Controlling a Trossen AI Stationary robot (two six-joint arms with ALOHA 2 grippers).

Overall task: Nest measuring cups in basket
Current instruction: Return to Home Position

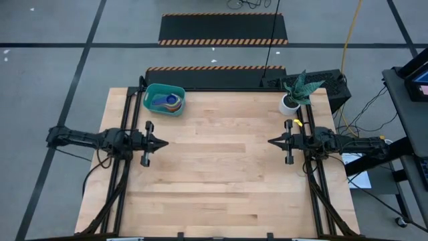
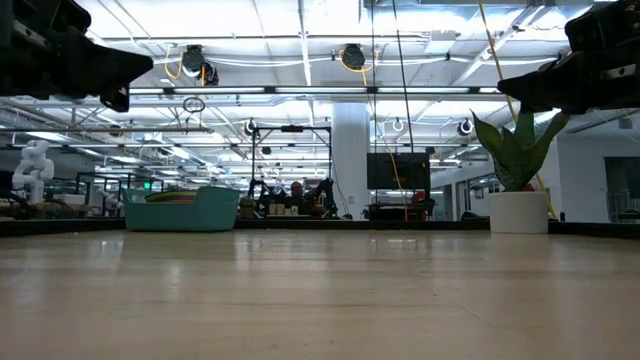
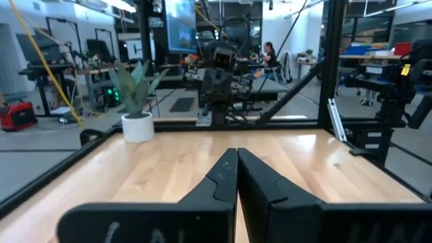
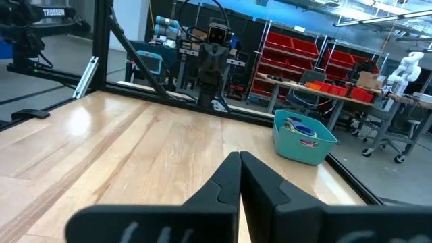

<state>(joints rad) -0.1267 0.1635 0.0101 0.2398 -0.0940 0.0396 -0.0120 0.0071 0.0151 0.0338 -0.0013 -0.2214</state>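
Pressed-together dark fingers are seen nearest in both wrist views: the left gripper point(image 3: 236, 155) and the right gripper point(image 4: 239, 156) are each closed to a point, with nothing held between the fingers. From above, the left gripper point(image 1: 164, 142) is positioned toward the left edge of the wooden table point(image 1: 221, 181) and the right gripper point(image 1: 270, 141) toward the right edge. They are aimed at one another across a wide stretch of bare wood, well apart. Both are shown raised above the surface in the low view.

The basket point(image 1: 150, 94), a teal tub with rounded corners, is placed at the table's top left corner in the overhead view, on the left arm's side. The measuring cups point(image 1: 167, 102) are gathered inside it, nested together. Orange, yellow and blue can be made out; the other colours cannot be told apart. In the right wrist view the basket point(image 4: 302, 150) is seen upright, with the measuring cups point(image 4: 301, 127) showing at its rim.

A white plant pot point(image 1: 289, 104) holding a spiky green plant is set at the opposite top corner, well apart from the basket.
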